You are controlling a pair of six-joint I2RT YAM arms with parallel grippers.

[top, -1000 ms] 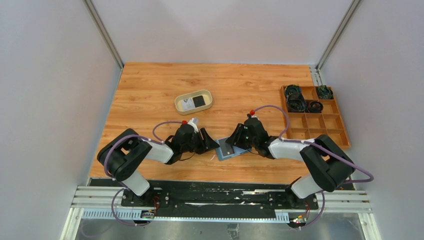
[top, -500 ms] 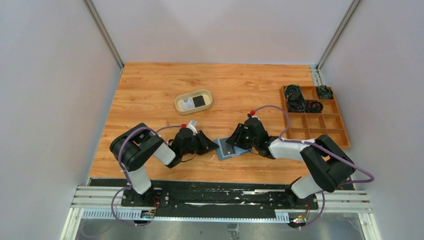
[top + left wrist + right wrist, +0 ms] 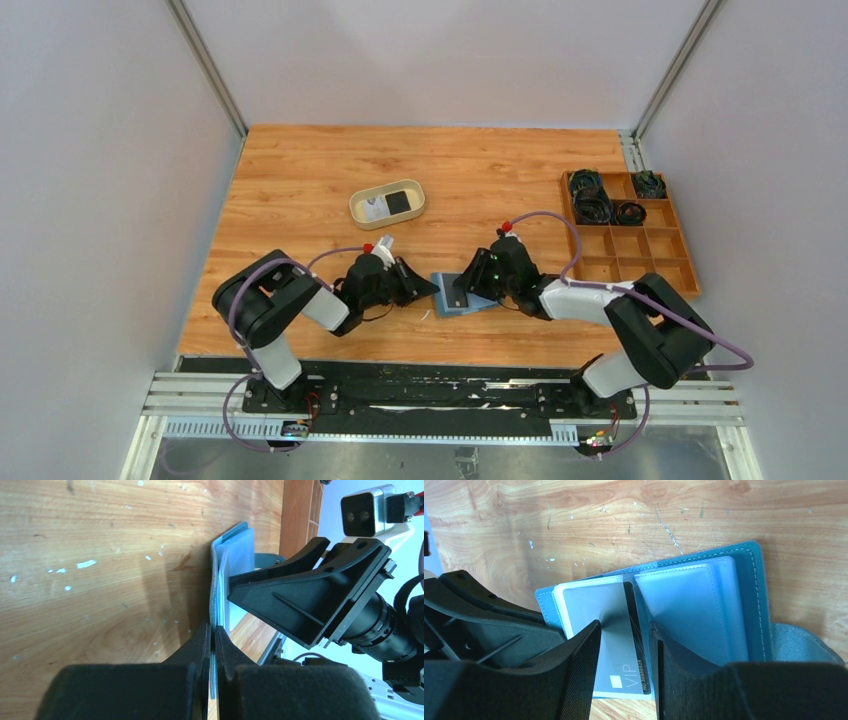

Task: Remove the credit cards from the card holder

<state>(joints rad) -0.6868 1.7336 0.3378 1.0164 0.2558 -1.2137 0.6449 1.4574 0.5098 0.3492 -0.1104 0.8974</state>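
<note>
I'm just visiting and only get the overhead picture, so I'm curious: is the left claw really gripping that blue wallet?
Observer: Yes. Its wrist camera shows the left gripper shut on the wallet's thin edge.
Operator: And the right claw?
Observer: The right gripper is open, with one finger over a grey card marked VIP on the opened wallet and the other just past the card's edge.
</note>
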